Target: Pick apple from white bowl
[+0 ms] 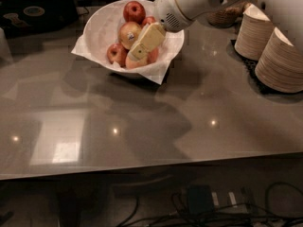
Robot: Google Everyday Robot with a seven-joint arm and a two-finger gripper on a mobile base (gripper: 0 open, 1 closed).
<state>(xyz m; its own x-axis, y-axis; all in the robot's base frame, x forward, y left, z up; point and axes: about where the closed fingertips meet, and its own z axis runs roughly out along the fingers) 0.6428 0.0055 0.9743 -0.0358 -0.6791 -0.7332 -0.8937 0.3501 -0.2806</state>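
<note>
The white bowl [98, 31] stands at the back of the grey table [142, 122], lined with white paper whose corners poke over the rim. It holds several red and yellow apples: a red one [134, 11] at the back, a yellowish one [128, 33] in the middle and a red one [115, 53] at the front left. My gripper [136, 54] reaches in from the upper right on the white arm [189, 4]. Its cream tip hangs above the bowl, over the front apples. The apples beneath it are partly hidden.
Two stacks of off-white disposable plates [253, 32] [284, 58] stand on a dark mat at the right. A woven basket [227, 15] sits behind the arm. A dark laptop [33, 11] is at the back left. Cables [203, 202] lie below the table's front edge.
</note>
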